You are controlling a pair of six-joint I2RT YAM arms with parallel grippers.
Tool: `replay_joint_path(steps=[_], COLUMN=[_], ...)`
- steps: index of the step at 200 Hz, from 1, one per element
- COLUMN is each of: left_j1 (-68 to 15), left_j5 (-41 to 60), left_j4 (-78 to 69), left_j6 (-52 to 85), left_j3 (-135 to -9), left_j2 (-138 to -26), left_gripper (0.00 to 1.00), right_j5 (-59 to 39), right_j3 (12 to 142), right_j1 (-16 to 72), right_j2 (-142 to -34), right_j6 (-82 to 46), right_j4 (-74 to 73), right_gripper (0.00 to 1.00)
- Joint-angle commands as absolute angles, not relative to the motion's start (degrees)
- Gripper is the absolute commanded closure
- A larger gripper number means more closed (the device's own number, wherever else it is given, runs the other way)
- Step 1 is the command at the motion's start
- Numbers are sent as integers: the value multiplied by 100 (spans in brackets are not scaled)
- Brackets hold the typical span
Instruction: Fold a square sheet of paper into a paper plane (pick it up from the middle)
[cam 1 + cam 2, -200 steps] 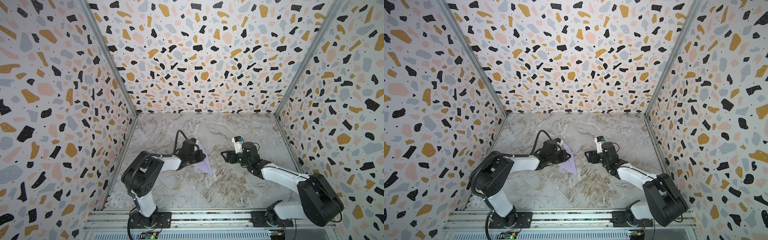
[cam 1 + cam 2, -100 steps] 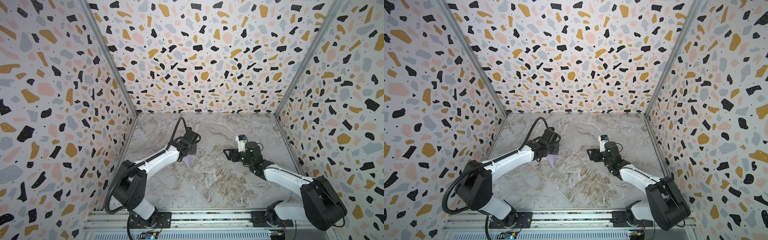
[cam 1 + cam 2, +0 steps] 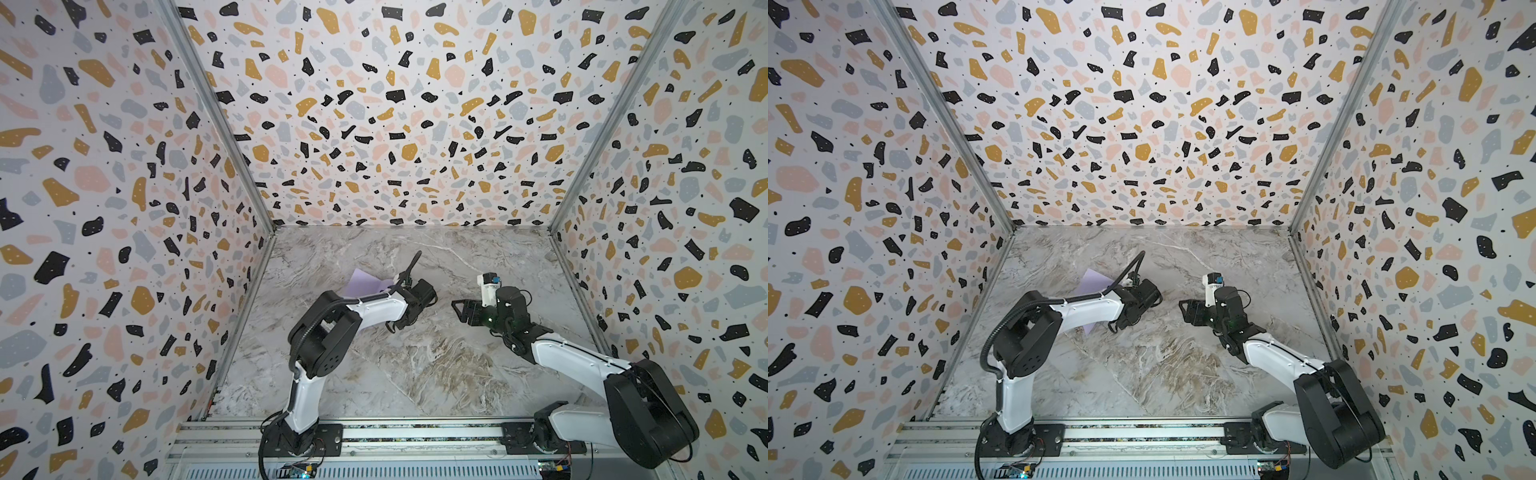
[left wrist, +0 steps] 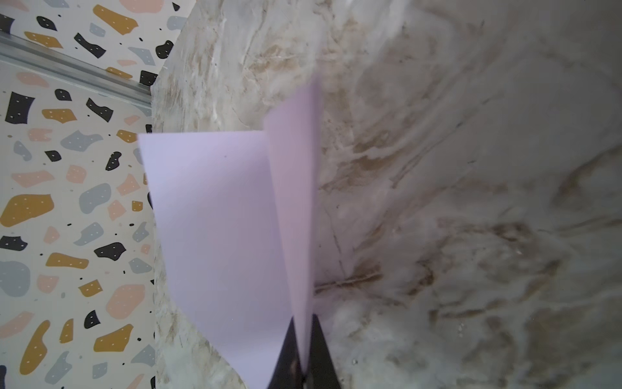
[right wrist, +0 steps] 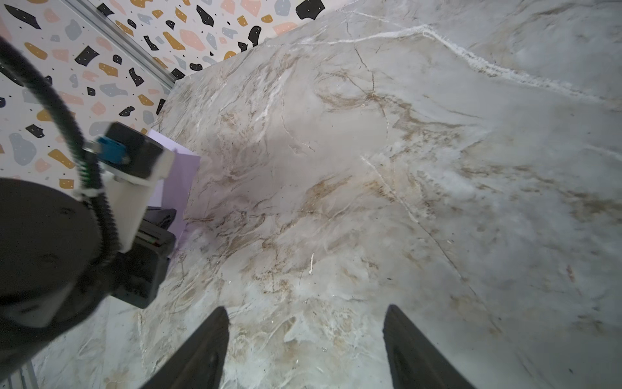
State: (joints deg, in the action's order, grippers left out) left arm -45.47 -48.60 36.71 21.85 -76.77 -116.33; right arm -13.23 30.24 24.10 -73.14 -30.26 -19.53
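My left gripper (image 4: pixel 304 323) is shut on the square sheet of paper (image 4: pixel 215 215), a plain pale lilac sheet. The sheet is pinched at its fold, and its two halves (image 4: pixel 296 188) spread away from the black fingertips. In both top views the paper (image 3: pixel 365 283) (image 3: pixel 1096 281) shows behind the left forearm, and the left gripper (image 3: pixel 390 327) (image 3: pixel 1112 327) points down below the wrist. My right gripper (image 3: pixel 461 312) (image 3: pixel 1188 312) (image 5: pixel 306 310) stands open and empty over bare marble, a short way right of the left wrist. The right wrist view shows an edge of the paper (image 5: pixel 183 182). The paper looks folded into a paper plane.
The marble floor (image 3: pixel 415 374) is boxed in by terrazzo-patterned walls at the left (image 3: pixel 124 249), back (image 3: pixel 415 145) and right (image 3: pixel 685 249). An aluminium rail (image 3: pixel 415 434) with both arm bases runs along the front edge.
The left arm reached out toward the back left with the paper, then folded back in; the paper now shows behind its forearm. The right gripper drifted slightly right and stayed open.
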Motion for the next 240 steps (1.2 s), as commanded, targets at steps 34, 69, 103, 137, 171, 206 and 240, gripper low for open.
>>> replay_joint_path(steps=[34,69,103,137,171,206,240], left_j1=[-4650,-4657,-4650,-4651,-4650,-4655,-4652], left_j5=[-4608,-4062,-3687,-3298,-2609,-2049,-1851], left_j4=[3520,3352,3227,3199,2954,2674,2643], left_j6=[2250,2228,2241,2241,2250,2302,2279], left_j3=[-7872,-7825,-7773,-7771,-7693,-7509,-7473], left_j2=[-12059,-12016,-11997,-11934,-11526,-11510,-11617], left_gripper=[94,89,85,81,74,66,63], right_j5=[-1362,-1424,-1443,-1441,-1429,-1432,-1422], right_j3=[2966,2988,3051,3059,3067,3117,3103], right_j1=[2355,2351,2355,2344,2347,2332,2324], right_j2=[-7151,-7248,-7299,-7296,-7285,-7277,-7245], right_j6=[-3096,-3145,-3155,-3159,-3173,-3188,-3181], right_j4=[-1912,-1977,-1957,-1951,-1964,-1959,-1910], right_gripper=[26,27,27,27,27,27,27])
